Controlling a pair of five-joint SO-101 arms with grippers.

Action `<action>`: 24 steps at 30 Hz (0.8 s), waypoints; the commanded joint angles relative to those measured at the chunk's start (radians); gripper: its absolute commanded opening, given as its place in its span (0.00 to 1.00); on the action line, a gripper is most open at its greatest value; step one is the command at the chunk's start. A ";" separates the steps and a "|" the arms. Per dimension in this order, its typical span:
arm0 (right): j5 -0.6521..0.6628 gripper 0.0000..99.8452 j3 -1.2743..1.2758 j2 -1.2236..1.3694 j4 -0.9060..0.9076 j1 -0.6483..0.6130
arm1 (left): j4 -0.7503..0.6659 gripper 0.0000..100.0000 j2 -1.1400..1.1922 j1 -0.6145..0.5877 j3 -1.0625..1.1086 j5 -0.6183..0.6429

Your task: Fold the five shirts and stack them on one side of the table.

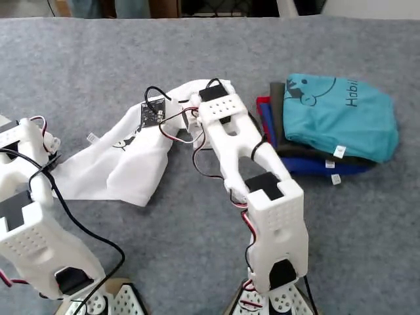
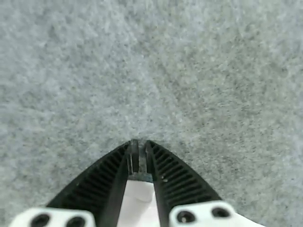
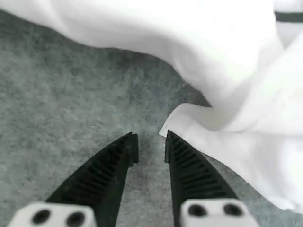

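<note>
A crumpled white shirt lies spread across the middle left of the grey table. My left gripper is at the shirt's left corner, pointing down at the cloth-covered table. It is shut, with no fabric pinched between its fingers. My right gripper hovers low over the shirt's far right end, its fingers a small gap apart with only carpet between them. A corner of the white shirt lies just off one fingertip. Folded shirts form a stack at the right, teal on top.
Under the teal shirt the stack shows dark grey, blue and red layers. Black and red cables from the right arm hang over the white shirt. Bare table lies in front between the two arm bases and along the far edge.
</note>
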 commanded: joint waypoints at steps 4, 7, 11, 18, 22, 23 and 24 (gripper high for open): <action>0.011 0.16 -0.004 -0.012 -0.028 -0.014 | 0.003 0.05 -0.006 -0.019 -0.039 -0.006; 0.011 0.22 -0.004 -0.012 -0.031 -0.012 | 0.003 0.05 -0.006 -0.019 -0.039 -0.006; 0.011 0.22 0.002 -0.007 -0.032 -0.012 | 0.003 0.05 -0.006 -0.019 -0.039 -0.006; 0.011 0.22 -0.004 0.031 -0.044 -0.005 | 0.003 0.05 -0.006 -0.019 -0.039 -0.006; 0.011 0.22 -0.004 0.073 -0.092 0.000 | 0.003 0.05 -0.006 -0.021 -0.039 -0.006; 0.011 0.22 -0.005 0.081 -0.098 0.000 | 0.003 0.05 -0.006 -0.021 -0.039 -0.006; 0.011 0.22 -0.013 0.085 -0.100 0.000 | 0.003 0.05 -0.006 -0.021 -0.039 -0.006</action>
